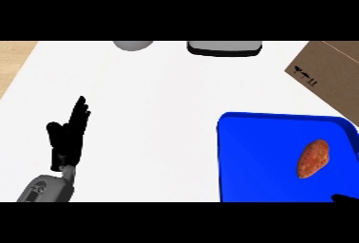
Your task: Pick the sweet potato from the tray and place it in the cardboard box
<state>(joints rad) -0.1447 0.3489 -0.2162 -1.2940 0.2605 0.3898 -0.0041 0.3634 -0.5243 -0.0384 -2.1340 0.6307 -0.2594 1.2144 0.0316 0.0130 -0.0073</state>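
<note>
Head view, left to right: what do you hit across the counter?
Order: left hand → grey round object → dark-rimmed grey object → sweet potato → right hand at the lower corner. Left out, overlapping others: blue tray, cardboard box.

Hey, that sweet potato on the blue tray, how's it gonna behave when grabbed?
Probably stiff: the sweet potato looks solid and plump. Its rounded body may roll on the flat blue tray if nudged sideways. Its tapered ends could slip when pinched, so mid-body seems safer.
</note>
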